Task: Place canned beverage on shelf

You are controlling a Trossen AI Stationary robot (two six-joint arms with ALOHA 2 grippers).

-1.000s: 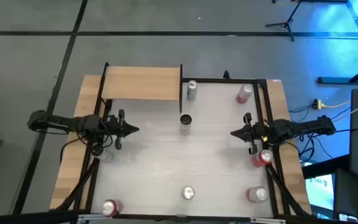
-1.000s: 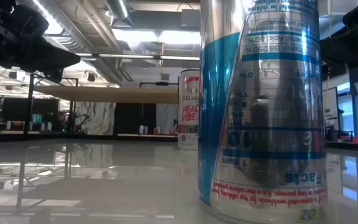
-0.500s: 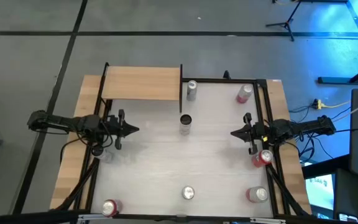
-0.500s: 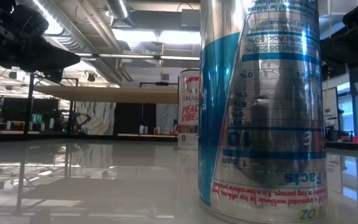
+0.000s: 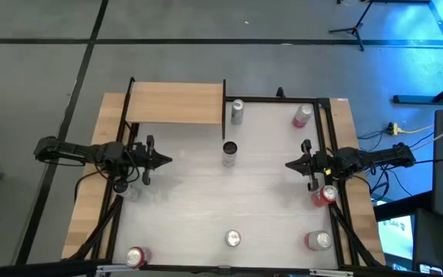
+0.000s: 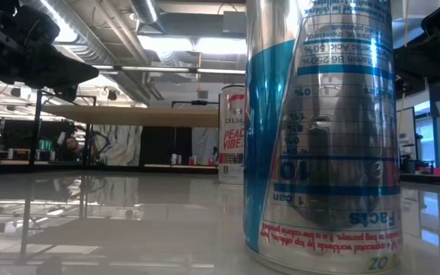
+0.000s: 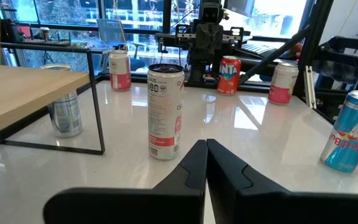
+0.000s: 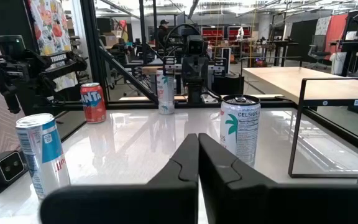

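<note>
Your left gripper (image 5: pixel 168 160) closed and empty, right gripper (image 5: pixel 289 164) likewise, tall white Celsius can (image 5: pixel 230 151) standing between them, light tan wooden shelf (image 5: pixel 175 103) at far left.

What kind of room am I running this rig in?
Likely a robotics lab or workshop: exposed ceiling ducts, rows of workbenches beyond the table, and a tripod stand on grey floor.

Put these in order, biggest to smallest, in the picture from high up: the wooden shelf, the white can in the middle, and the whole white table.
1. White table, by far the largest.
2. Wooden shelf.
3. White can, smallest.
</note>
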